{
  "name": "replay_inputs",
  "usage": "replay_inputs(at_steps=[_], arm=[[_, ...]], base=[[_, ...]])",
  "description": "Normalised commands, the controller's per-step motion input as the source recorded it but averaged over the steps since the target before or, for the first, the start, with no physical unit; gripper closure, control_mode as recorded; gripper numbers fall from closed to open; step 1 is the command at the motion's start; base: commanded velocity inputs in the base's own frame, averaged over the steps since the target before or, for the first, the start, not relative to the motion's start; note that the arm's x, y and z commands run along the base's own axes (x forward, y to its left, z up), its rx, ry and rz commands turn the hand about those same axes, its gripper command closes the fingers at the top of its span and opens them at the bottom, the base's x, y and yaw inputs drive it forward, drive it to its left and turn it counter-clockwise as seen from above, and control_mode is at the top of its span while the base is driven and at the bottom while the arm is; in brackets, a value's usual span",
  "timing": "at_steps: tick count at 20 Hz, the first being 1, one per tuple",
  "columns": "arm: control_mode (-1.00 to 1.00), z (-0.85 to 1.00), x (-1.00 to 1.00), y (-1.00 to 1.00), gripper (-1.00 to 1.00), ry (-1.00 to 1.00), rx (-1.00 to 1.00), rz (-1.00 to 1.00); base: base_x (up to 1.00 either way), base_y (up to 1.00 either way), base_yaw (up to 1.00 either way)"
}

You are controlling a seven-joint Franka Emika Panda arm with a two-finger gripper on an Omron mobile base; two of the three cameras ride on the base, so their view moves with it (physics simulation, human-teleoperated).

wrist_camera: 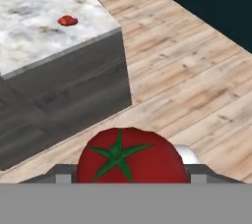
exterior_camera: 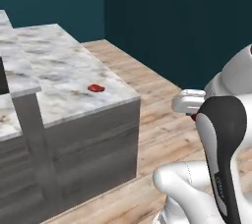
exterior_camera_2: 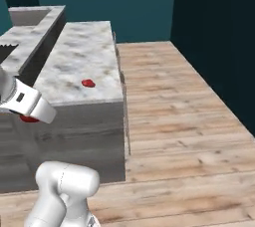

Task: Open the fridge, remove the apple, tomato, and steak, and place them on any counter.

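your end effector (wrist_camera: 129,179) is clamped on the tomato (wrist_camera: 131,156): in the hand view the round red fruit with its green star-shaped calyx sits between the finger tips, low in the picture, above the wooden floor (wrist_camera: 197,80). in the right base view the end effector (exterior_camera_2: 31,113) hangs out in front of the grey side of the tabletop base, with a sliver of red showing beneath the white hand. in the left base view the white hand (exterior_camera: 189,104) shows behind the arm's dark joint, a bit of red under it.

the steak (exterior_camera: 96,88) lies flat on the marbled tabletop (exterior_camera: 59,66), near the corner closest to you, well apart from the tomato. right base view puts the steak (exterior_camera_2: 88,83) close to the front edge of the tabletop (exterior_camera_2: 84,47); hand view shows the steak (wrist_camera: 67,20) as a small irregular red lump on the tabletop (wrist_camera: 29,21).

teal wall (exterior_camera: 172,16) behind. a raised second slab of marble (exterior_camera_2: 30,27) joins the tabletop on the left of the right base view.
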Motion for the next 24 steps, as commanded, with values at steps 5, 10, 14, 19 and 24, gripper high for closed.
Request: replay_inputs(at_steps=[5, 10, 14, 19, 24], arm=[[1.0, 0.0, 0.0, 0.0, 1.0, 0.0, 0.0, 0.0], [1.0, 0.0, 0.0, 0.0, 1.0, 0.0, 0.0, 0.0], [1.0, 0.0, 0.0, 0.0, 1.0, 0.0, 0.0, 0.0], [1.0, 0.0, 0.0, 0.0, 1.0, 0.0, 0.0, 0.0], [1.0, 0.0, 0.0, 0.0, 1.0, 0.0, 0.0, 0.0]], base=[[0.2, 0.29, 0.56], [0.22, -0.19, 0.0], [0.74, 0.02, 0.13], [1.0, 0.02, 0.36], [0.81, 0.0, 0.2]])
